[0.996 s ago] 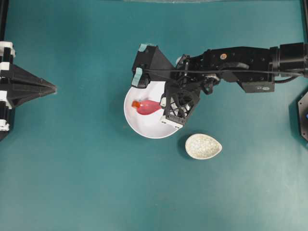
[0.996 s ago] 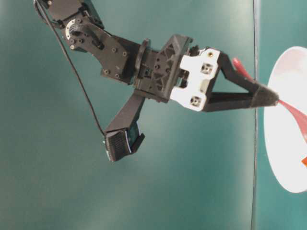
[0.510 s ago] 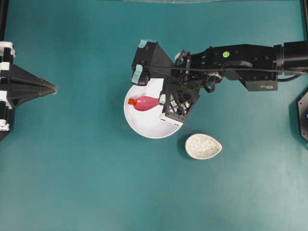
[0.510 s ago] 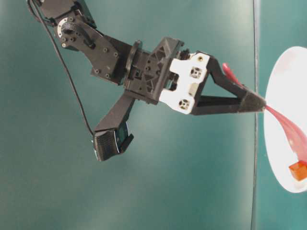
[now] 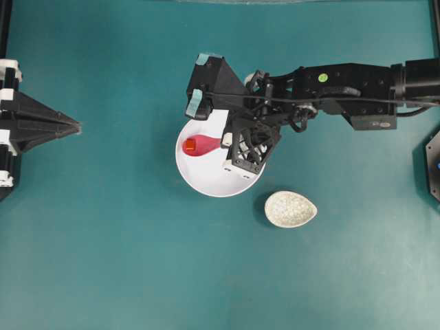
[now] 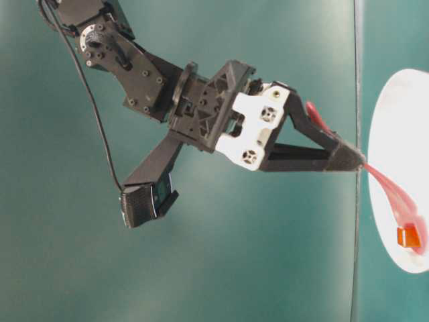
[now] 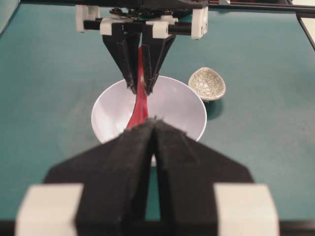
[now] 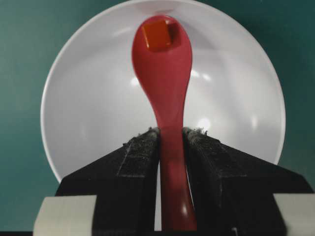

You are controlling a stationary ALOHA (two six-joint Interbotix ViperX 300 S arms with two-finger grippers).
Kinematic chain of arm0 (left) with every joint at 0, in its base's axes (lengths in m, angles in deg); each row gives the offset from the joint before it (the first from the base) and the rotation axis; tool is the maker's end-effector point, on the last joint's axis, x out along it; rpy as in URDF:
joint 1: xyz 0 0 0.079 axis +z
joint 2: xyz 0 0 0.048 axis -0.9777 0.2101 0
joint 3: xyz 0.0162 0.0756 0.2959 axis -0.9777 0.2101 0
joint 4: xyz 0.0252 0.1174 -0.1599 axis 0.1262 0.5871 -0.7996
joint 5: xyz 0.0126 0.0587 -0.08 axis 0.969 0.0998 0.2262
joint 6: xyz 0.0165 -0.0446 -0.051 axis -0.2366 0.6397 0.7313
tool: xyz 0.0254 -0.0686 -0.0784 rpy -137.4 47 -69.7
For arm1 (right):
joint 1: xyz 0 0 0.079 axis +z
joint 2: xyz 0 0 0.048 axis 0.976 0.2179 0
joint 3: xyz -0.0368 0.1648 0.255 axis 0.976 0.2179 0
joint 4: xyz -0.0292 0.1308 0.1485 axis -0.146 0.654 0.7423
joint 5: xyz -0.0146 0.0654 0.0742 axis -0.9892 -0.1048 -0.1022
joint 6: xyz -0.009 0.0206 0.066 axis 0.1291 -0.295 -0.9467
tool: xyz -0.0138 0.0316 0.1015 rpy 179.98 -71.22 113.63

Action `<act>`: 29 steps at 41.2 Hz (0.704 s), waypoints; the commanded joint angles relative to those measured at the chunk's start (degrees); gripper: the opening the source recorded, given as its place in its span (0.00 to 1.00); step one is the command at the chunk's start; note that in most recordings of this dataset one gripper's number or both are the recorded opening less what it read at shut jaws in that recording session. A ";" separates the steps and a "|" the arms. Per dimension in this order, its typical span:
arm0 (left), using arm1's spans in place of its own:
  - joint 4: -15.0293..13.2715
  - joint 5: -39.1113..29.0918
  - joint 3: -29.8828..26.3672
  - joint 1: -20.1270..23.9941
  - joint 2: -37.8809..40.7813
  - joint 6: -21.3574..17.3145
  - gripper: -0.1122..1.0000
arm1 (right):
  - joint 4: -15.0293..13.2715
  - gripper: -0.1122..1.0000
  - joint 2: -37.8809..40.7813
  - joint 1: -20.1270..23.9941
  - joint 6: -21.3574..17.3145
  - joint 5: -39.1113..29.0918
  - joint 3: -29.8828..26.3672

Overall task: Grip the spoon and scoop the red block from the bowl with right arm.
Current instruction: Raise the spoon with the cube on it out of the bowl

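Now right gripper (image 8: 171, 142) clamps spoon (image 8: 165, 69) handle; red block (image 8: 156, 34) sits at scoop's far tip over bowl (image 8: 88, 108). Keep scoop level, lift slowly, avoid tipping.

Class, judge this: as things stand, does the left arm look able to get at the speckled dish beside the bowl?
Probably not directly: the right arm, its tool and the bowl lie between the left tool and the speckled dish.
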State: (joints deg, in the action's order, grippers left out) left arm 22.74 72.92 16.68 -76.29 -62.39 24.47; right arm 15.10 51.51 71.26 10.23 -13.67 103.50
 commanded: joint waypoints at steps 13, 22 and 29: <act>0.00 0.26 -1.76 0.09 0.26 0.00 0.11 | 0.26 0.31 -8.09 0.18 -0.44 2.37 5.10; 0.00 0.26 -1.76 0.09 0.26 0.09 0.11 | 0.26 0.31 -12.39 0.35 -1.67 9.84 11.07; 0.00 0.26 -1.76 0.09 0.26 0.00 0.11 | 0.26 0.31 -16.87 0.70 -1.76 17.67 17.05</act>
State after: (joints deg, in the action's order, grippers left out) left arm 22.74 72.92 16.68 -76.29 -62.39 24.47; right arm 15.19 37.89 71.62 8.38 0.66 119.23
